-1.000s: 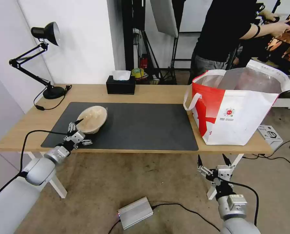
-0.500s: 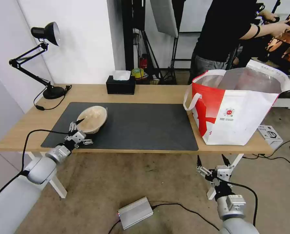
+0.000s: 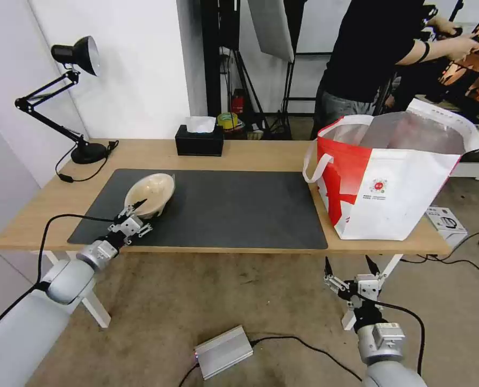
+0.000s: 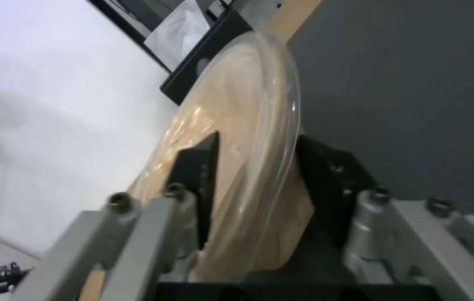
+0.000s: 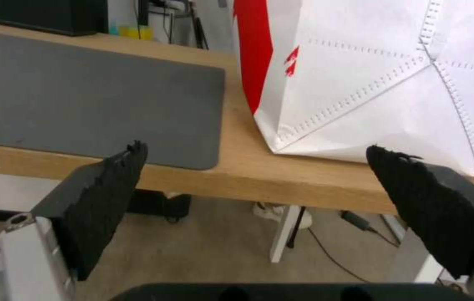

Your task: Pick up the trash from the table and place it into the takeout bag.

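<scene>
The beige pulp bowl (image 3: 150,193) with a clear cover stands tipped on its edge at the left end of the dark mat (image 3: 234,209) on the table (image 3: 250,153). My left gripper (image 3: 133,212) is closing on the bowl's near rim. In the left wrist view, the black fingers (image 4: 201,167) of the left gripper (image 4: 256,142) straddle the rim of the bowl (image 4: 231,108). The takeout bag (image 3: 390,183) stands open at the table's right end. My right gripper (image 3: 348,264) hangs open below the table's front edge, in front of the bag (image 5: 359,83).
A black tissue box (image 3: 199,141) sits at the back of the table and a desk lamp (image 3: 75,97) at the back left. A silver box (image 3: 224,351) and cables lie on the floor. A small box (image 3: 446,219) sits right of the bag.
The bowl has tipped up more steeply and shifted slightly left and away as the left gripper moved in on its rim. The right arm has barely moved.
</scene>
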